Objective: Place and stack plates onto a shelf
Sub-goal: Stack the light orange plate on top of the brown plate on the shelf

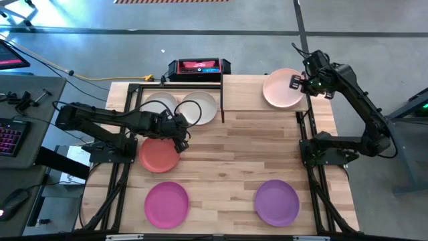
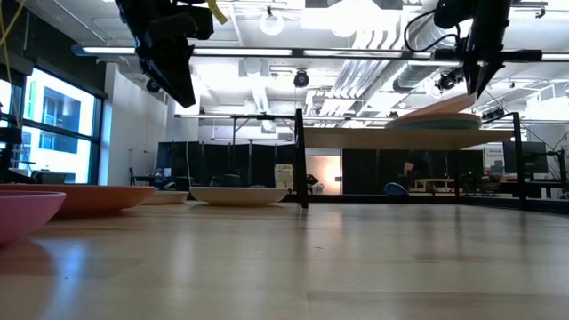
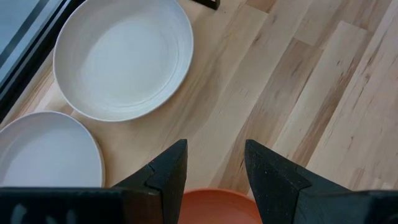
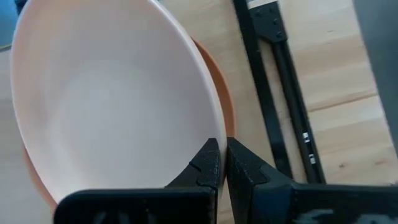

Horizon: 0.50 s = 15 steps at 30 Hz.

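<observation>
Plates, with the shelf (image 1: 287,80) as landmark: the right gripper (image 1: 296,82) is clenched on the rim of a pale pink plate (image 1: 281,88) held over the shelf's right half, and the right wrist view shows an orange-toned plate (image 4: 225,106) directly beneath it — a stack already begun. In the low view the held plate (image 2: 436,110) sits tilted above the one below, not yet flat. Risk one: letting go from a tilt could make the plate slide or rock off-centre on the lower plate, perhaps toward the shelf's outer edge (how close that edge is cannot be judged well). Risk two: the pinch is only at the rim, so a quick wrist move could let the plate pivot in the fingers. To the left of the shelf lie a white plate (image 1: 158,106) and a cream plate (image 1: 200,107), side by side, almost touching. The left gripper (image 1: 179,134) hangs with fingers apart, holding nothing, just in front of those two, over the far rim of the coral red plate (image 1: 159,154) — a descent there could clip that rim and tip the plate, or nudge it into the pair. Magenta plate (image 1: 166,203) and purple plate (image 1: 276,201) lie well in front of the shelf, untouched.
</observation>
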Each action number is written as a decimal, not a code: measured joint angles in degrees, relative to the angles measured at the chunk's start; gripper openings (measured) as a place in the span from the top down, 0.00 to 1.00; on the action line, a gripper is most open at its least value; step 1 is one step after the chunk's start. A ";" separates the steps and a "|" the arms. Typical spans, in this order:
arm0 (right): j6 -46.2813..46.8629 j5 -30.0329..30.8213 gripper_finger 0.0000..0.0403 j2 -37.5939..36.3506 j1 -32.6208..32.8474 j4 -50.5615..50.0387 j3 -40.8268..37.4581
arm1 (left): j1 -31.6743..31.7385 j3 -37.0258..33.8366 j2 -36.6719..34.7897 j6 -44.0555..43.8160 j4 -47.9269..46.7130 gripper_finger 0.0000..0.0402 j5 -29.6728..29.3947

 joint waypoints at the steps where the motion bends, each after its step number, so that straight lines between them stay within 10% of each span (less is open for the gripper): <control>1: -0.04 -0.32 1.00 0.00 0.02 0.06 0.00 | 0.00 0.00 0.00 0.00 0.00 0.63 0.00; 15: -0.31 -0.60 1.00 0.00 -1.01 0.08 0.00 | 0.00 0.00 0.00 0.00 0.00 0.63 -0.02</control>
